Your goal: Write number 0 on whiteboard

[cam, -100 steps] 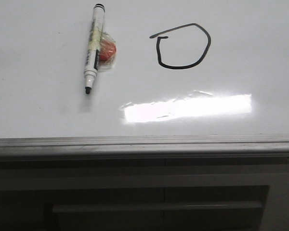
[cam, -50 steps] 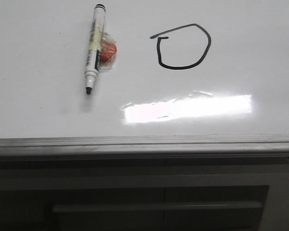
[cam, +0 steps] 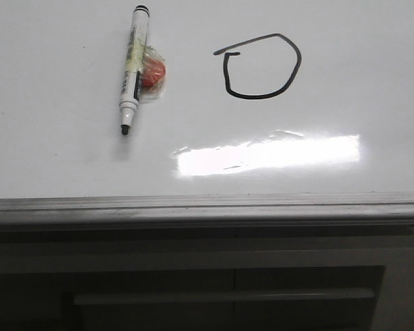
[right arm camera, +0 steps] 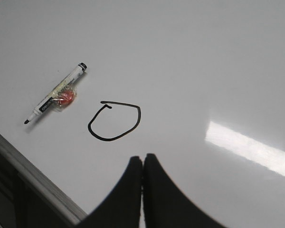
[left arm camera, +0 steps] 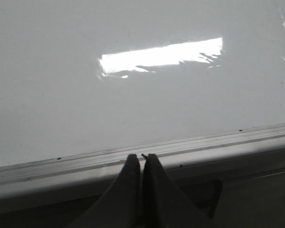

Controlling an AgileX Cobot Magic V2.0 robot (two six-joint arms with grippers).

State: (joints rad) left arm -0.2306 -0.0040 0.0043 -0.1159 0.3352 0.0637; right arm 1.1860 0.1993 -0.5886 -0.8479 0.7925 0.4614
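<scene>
The number 0 (cam: 262, 66), a lopsided black marker loop with an overshooting stroke end, is on the whiteboard (cam: 55, 158). It also shows in the right wrist view (right arm camera: 115, 121). An uncapped white marker (cam: 133, 67) lies flat to its left, against a small red thing in clear wrap (cam: 152, 73). My right gripper (right arm camera: 142, 159) is shut and empty, above the board a short way from the loop. My left gripper (left arm camera: 142, 156) is shut and empty, over the board's grey rim (left arm camera: 204, 142). Neither gripper shows in the front view.
A bright rectangular light glare (cam: 269, 154) lies on the board below the loop. The board's grey metal rim (cam: 207, 205) runs along the near edge. Below it is a grey panelled cabinet front (cam: 221, 289) with a bar handle.
</scene>
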